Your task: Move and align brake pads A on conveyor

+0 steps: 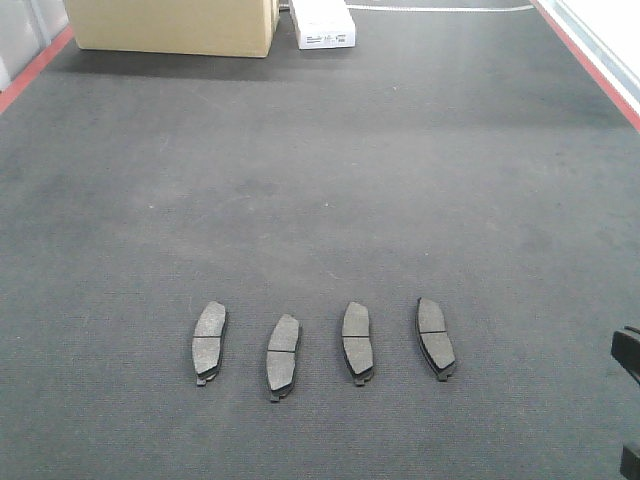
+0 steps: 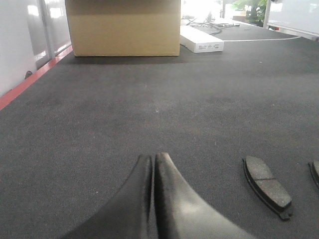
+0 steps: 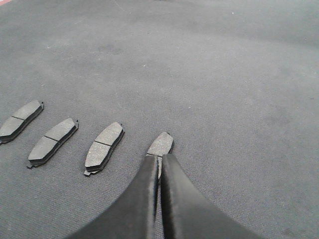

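Nearest me, my right tool (image 3: pixel 160 159) hangs with its fingers pressed together, empty, high above the conveyor and well to the right of the rightmost brake pad (image 3: pixel 160 144). My left tool (image 2: pixel 153 160) is likewise pinched together, holding nothing. All four brake pads (image 1: pixel 283 357) lie in a loose row on the conveyor (image 1: pixel 320 180), slightly staggered and tilted. Farther back sit a cardboard box (image 1: pixel 172 25) and a white carton (image 1: pixel 324 28). My worry: nudging with closed fingers could spin a pad or knock its neighbour askew.

Conveyor (image 1: pixel 320 180) open ahead of brake pads (image 1: pixel 283 353); cardboard box (image 1: pixel 170 25) (plus white box (image 1: pixel 323 25)) blocks far end.
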You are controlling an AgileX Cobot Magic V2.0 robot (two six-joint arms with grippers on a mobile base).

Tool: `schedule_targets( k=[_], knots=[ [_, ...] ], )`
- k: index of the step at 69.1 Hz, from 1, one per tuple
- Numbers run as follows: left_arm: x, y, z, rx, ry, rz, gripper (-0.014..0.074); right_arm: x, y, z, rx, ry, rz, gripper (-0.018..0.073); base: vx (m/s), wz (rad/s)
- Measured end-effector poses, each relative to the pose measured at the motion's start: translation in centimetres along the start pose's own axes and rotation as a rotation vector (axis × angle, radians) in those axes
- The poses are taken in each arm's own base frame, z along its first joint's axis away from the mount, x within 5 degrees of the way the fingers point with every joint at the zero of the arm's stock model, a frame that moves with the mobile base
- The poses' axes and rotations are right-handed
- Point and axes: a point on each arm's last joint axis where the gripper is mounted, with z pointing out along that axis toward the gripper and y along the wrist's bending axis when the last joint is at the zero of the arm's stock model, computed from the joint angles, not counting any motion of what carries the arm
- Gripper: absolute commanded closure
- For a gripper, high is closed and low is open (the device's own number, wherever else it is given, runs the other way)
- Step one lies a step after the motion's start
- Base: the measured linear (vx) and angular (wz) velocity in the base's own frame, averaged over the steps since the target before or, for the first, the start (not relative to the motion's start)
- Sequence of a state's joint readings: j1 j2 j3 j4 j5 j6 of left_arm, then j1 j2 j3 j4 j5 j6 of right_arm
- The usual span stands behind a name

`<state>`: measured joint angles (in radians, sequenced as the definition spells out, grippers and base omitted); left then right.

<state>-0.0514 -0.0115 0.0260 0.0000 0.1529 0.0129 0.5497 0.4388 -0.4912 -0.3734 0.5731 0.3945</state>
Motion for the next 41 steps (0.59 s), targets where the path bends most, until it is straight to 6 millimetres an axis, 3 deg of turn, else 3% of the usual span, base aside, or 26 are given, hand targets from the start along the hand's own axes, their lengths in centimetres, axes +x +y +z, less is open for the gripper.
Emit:
schedule_targets(
  k=[41],
  knots=[
    [-0.21, 0.00, 0.00, 0.000, -0.025, 0.000, 0.0602, 0.00, 0.00, 0.00, 0.000, 0.000, 0.000, 0.0566, 0.00, 0.00]
  ],
)
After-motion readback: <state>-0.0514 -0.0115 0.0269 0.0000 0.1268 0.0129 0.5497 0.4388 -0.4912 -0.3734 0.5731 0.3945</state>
